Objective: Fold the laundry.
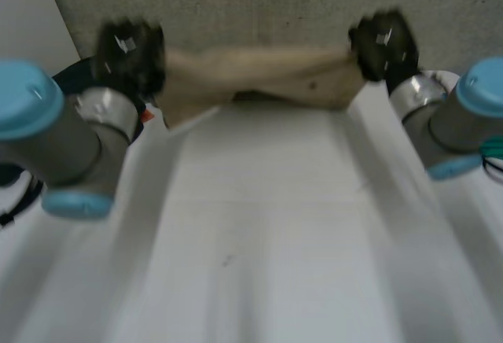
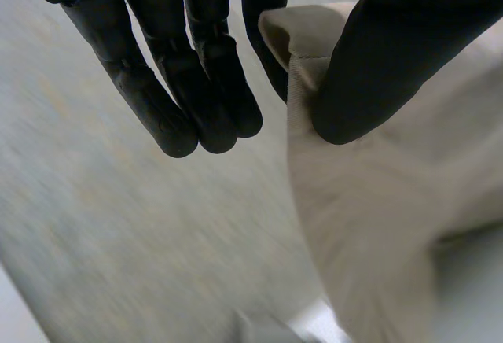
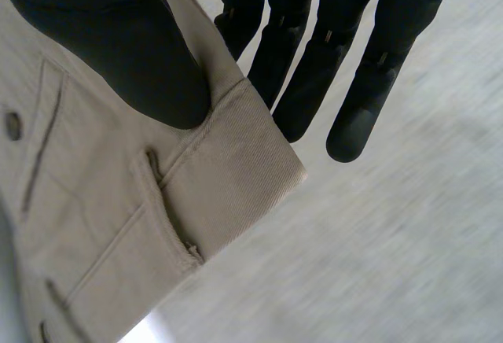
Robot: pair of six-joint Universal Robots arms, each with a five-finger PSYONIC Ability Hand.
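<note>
The trousers (image 1: 259, 75), beige, hang stretched between the two hands over the far edge of the table (image 1: 259, 225). Whether their lower edge touches the table cannot be told.

The left hand (image 1: 130, 52) holds one end, near the far left corner. In the left wrist view its thumb (image 2: 369, 60) presses on the front of the cloth just below a stitched hem. One finger sits behind that hem, so the cloth is pinched between the two. The other fingers (image 2: 169, 115) point straight, close together, beside the cloth and clear of it.

The right hand (image 1: 383, 42) holds the other end, near the far right corner. In the right wrist view its thumb (image 3: 134, 52) lies on the cloth next to the waistband (image 3: 236, 178). Straight fingers (image 3: 357, 115) stand beside the band's edge, and the ones nearest the thumb pinch the cloth. A belt loop (image 3: 169, 209) crosses the waistband just below the thumb, and a small button (image 3: 12, 125) shows farther along the cloth.

The left arm (image 1: 47, 138) and right arm (image 1: 464, 115) reach forward along the table's two sides.
</note>
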